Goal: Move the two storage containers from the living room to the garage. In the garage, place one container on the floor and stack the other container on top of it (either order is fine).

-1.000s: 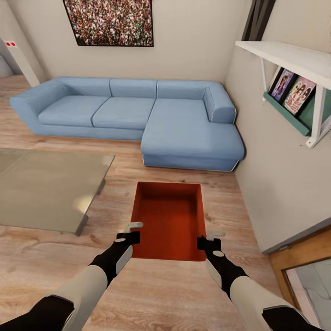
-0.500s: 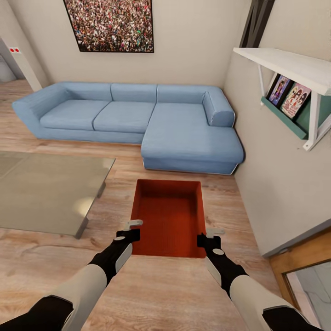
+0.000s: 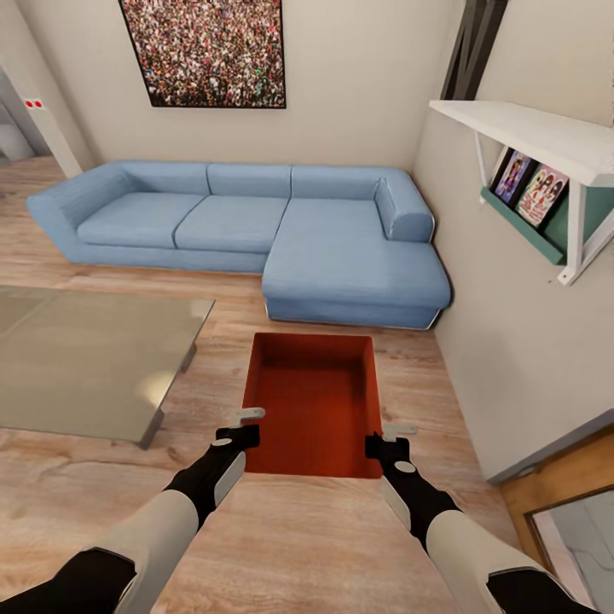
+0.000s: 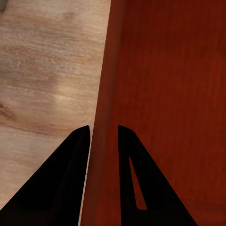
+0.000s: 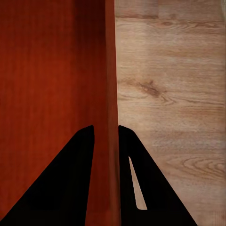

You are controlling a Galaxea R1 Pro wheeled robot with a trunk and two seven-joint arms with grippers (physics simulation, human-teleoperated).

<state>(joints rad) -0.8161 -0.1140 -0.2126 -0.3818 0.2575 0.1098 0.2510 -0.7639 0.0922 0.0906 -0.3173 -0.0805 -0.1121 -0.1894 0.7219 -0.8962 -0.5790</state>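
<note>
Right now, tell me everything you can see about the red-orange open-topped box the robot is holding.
The red-orange rectangular storage container is open-topped and empty, with smooth straight walls and a faintly ribbed inner bottom. It is held level, its long side pointing toward the blue corner sofa, over the light wood-plank floor. The left gripper pinches its left wall near the near corner, one finger inside and one outside, and the right gripper pinches the right wall likewise. Nothing else touches it.
</note>
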